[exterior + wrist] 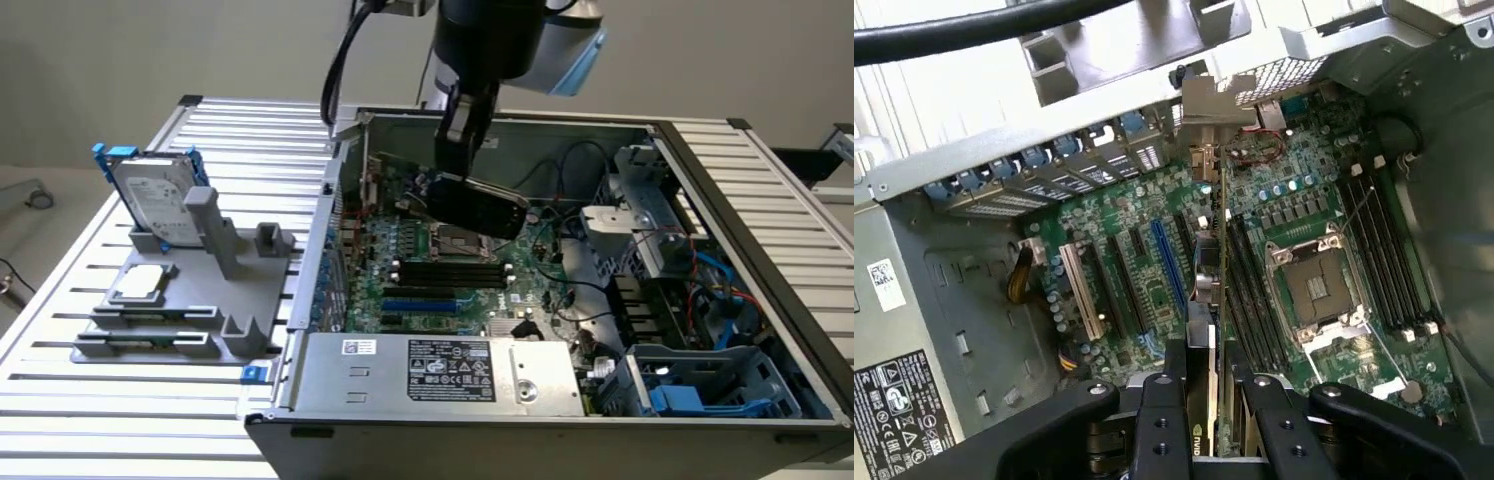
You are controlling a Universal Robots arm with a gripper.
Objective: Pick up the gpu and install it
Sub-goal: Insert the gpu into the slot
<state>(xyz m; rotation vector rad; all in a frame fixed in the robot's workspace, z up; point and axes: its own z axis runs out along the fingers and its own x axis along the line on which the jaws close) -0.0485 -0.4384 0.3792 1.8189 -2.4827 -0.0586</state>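
The gpu [481, 206] hangs tilted inside the open computer case [747, 210], above the green motherboard [534, 290], with its black cooler facing the exterior camera. My gripper [457, 150] comes down from above and is shut on the card's upper edge. In the wrist view the gpu [1211, 262] shows edge-on, running away from my gripper [1212, 405] to its silver end bracket [1219, 103] near the case's rear slots. One black finger [1162, 410] presses each face of the card. It hovers over the expansion slots, close to the blue slot [1167, 265].
The CPU socket [1319, 285] and black memory slots [1394, 255] lie beside the card. A power supply [427, 370] sits along the case's edge nearest the exterior camera. At the exterior view's left, a grey fixture [200, 320] holds a silver hard drive with blue frame [154, 200] and a small square chip [144, 283].
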